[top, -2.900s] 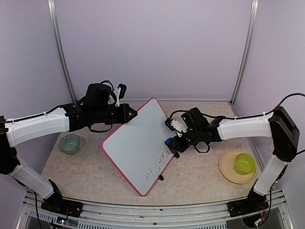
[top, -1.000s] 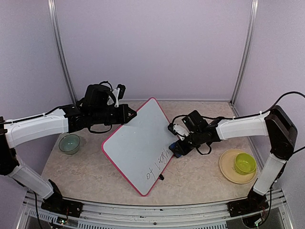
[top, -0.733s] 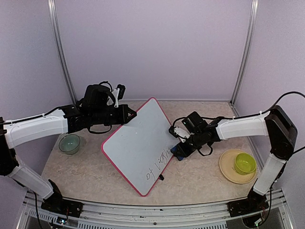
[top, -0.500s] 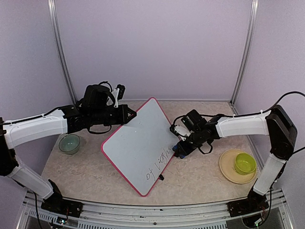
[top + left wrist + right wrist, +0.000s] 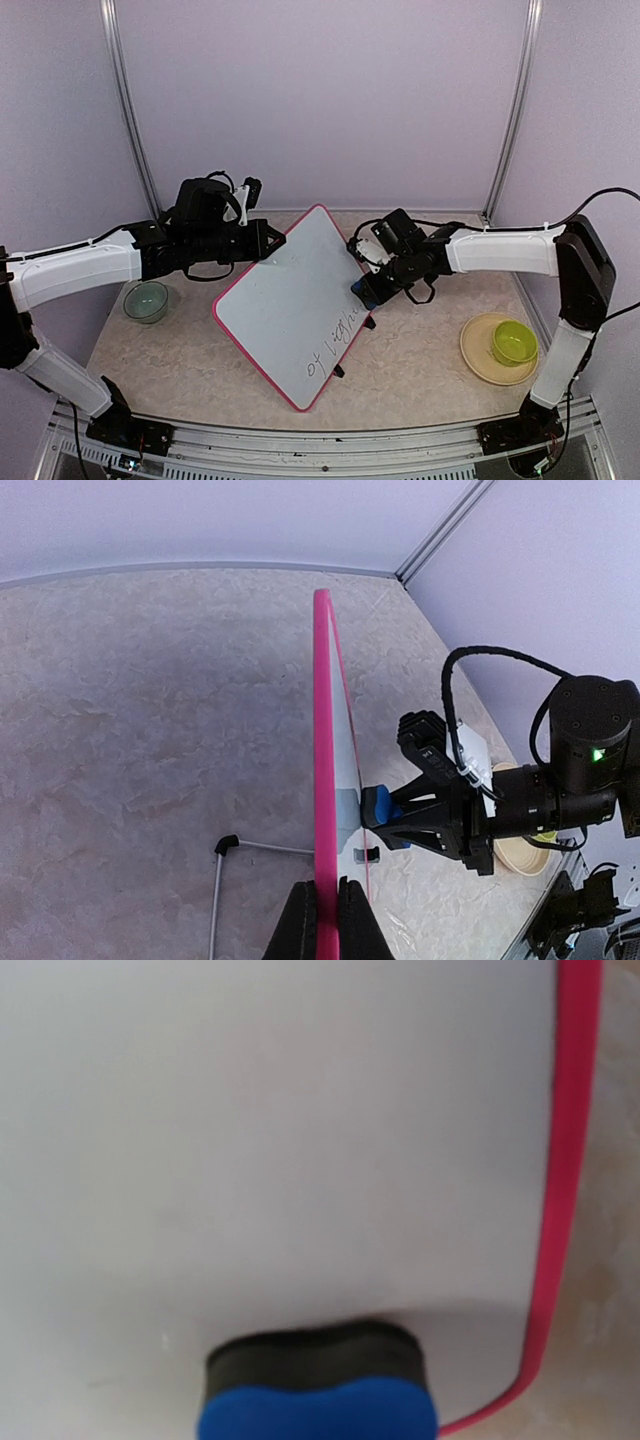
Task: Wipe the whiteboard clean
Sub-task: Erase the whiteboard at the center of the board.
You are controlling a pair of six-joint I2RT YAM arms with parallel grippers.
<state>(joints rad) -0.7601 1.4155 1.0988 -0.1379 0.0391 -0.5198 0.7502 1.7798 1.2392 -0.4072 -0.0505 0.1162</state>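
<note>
**Still wiping: eraser pulled up the board's right edge, writing left below**

Now the table (image 5: 430,385) carries the whiteboard (image 5: 285,305), propped at a tilt mid-table and turned like a diamond, one corner toward the back wall.

L gripper (image 5: 320,920) is clamped on the pink rim at the board's upper-left edge, fingers closed tight with the rim between them, steadying it.

R gripper (image 5: 375,285) is closed on a blue eraser (image 5: 318,1392) and presses its dark felt against the white face, just inside the right rim.

What changed: about a sec ago the eraser sat lower along that right edge, close by the top of the handwriting (image 5: 335,347). It has since slid up toward the far corner, onto a bare part of the board. The board itself hasn't shifted, and L's hold is the same. The dark scrawl below reads much as before (maybe a touch shorter at its upper end, hard to say), so my read is the job's partway w/ most strokes still to go.

Containers:
- Yellow plate (image 5: 478,362) at right holds a lime bowl (image 5: 513,343), nothing visible in it.
- Pale green bowl (image 5: 146,300) at left also looks empty.
</note>
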